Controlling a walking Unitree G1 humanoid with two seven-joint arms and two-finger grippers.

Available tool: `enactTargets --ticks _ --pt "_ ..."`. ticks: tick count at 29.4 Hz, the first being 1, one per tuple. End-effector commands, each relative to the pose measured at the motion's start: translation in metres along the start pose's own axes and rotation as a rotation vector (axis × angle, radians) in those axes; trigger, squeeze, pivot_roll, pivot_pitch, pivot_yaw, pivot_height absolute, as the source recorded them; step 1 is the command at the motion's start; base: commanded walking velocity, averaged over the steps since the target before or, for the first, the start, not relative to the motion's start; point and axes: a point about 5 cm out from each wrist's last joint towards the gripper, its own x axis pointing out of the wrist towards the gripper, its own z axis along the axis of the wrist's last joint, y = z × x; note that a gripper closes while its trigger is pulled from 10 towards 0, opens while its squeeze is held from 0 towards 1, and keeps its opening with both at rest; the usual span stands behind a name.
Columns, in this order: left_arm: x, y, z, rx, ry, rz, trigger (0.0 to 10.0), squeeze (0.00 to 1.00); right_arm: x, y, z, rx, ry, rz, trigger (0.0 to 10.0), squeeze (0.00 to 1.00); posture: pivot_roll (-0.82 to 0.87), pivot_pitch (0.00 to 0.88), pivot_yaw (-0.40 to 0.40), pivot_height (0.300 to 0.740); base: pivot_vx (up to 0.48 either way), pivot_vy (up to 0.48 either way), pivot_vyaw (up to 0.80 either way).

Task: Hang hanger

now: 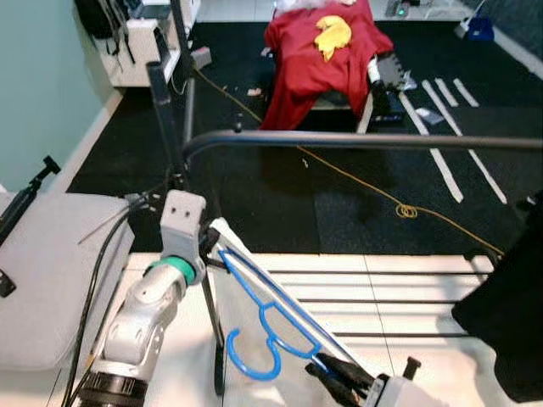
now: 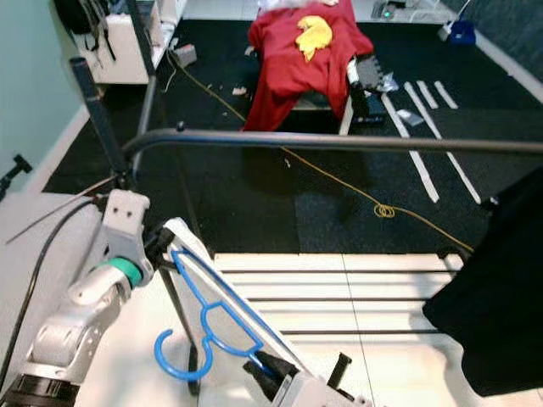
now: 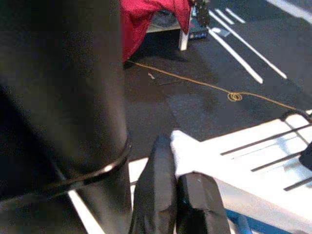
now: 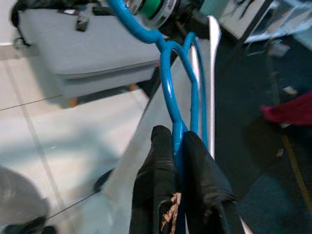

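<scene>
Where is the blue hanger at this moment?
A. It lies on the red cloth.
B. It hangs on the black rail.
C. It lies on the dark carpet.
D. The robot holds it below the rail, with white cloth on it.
D: the right hand grips the blue hanger, which carries white cloth, below the black rail.

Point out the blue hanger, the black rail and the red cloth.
blue hanger (image 1: 252, 366), left eye view, on its hook.
black rail (image 1: 356, 141), left eye view, mid-bar.
red cloth (image 2: 284, 64), right eye view, on its front drape.
</scene>
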Motion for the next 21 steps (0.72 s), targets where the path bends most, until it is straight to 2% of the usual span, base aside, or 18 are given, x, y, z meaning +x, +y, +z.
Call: enactTargets --ticks 1,5,6,9,10,11,13,14,15,17,18,19,21 --pt "-0.005 0.026 0.011 -0.001 -0.041 0.114 10.0 0.00 -0.002 0.000 0.004 -0.045 -0.023 -0.005 10.0 0.00 -0.23 0.220 0.103 0.740 0.000 0.000 0.00" --pt "-0.006 0.023 0.010 0.008 -0.038 0.079 10.0 0.00 -0.001 -0.004 0.006 -0.106 -0.048 -0.033 10.0 0.00 -0.23 0.218 0.098 0.740 0.000 0.000 0.00" --pt "-0.005 0.020 0.009 0.010 -0.036 0.050 10.0 0.00 0.000 -0.010 0.005 -0.120 -0.045 -0.073 10.0 0.00 -0.23 0.217 0.096 0.740 0.000 0.000 0.00" --pt "-0.005 0.016 0.009 0.008 -0.028 0.013 10.0 0.00 0.000 -0.015 0.004 -0.120 -0.049 -0.118 10.0 0.00 -0.23 0.217 0.096 0.740 0.000 0.000 0.00" --pt "-0.008 0.007 0.006 0.017 -0.008 -0.070 10.0 0.00 0.005 -0.021 0.003 -0.124 -0.065 -0.155 10.0 0.00 -0.22 0.215 0.095 0.740 0.000 0.000 0.00" --pt "-0.008 0.007 0.006 0.017 -0.008 -0.070 10.0 0.00 0.005 -0.021 0.003 -0.124 -0.065 -0.155 10.0 0.00 -0.22 0.215 0.095 0.740 0.000 0.000 0.00" --pt "-0.019 -0.013 -0.003 0.066 0.038 -0.251 10.0 0.00 0.015 -0.027 0.006 -0.154 -0.111 -0.185 10.0 0.00 -0.22 0.207 0.101 0.740 0.000 0.000 0.00" --pt "-0.019 -0.013 -0.003 0.066 0.038 -0.251 10.0 0.00 0.015 -0.027 0.006 -0.154 -0.111 -0.185 10.0 0.00 -0.22 0.207 0.101 0.740 0.000 0.000 0.00" --pt "-0.023 -0.019 -0.006 0.083 0.056 -0.301 10.0 0.00 0.018 -0.027 0.007 -0.170 -0.125 -0.182 10.0 0.00 -0.22 0.207 0.101 0.740 0.000 0.000 0.00" --pt "-0.025 -0.019 -0.009 0.092 0.065 -0.294 10.0 0.00 0.016 -0.024 0.007 -0.182 -0.134 -0.160 10.0 0.00 -0.21 0.203 0.100 0.740 0.000 0.000 0.00" --pt "-0.023 -0.012 -0.011 0.089 0.071 -0.231 10.0 0.00 0.012 -0.018 0.006 -0.190 -0.135 -0.132 10.0 0.00 -0.21 0.203 0.096 0.740 0.000 0.000 0.00" --pt "-0.023 -0.012 -0.011 0.089 0.071 -0.231 10.0 0.00 0.012 -0.018 0.006 -0.190 -0.135 -0.132 10.0 0.00 -0.21 0.203 0.096 0.740 0.000 0.000 0.00" --pt "-0.015 0.004 -0.011 0.066 0.070 -0.073 10.0 0.00 0.004 -0.003 0.005 -0.180 -0.131 -0.071 10.0 0.00 -0.22 0.202 0.095 0.740 0.000 0.000 0.00"
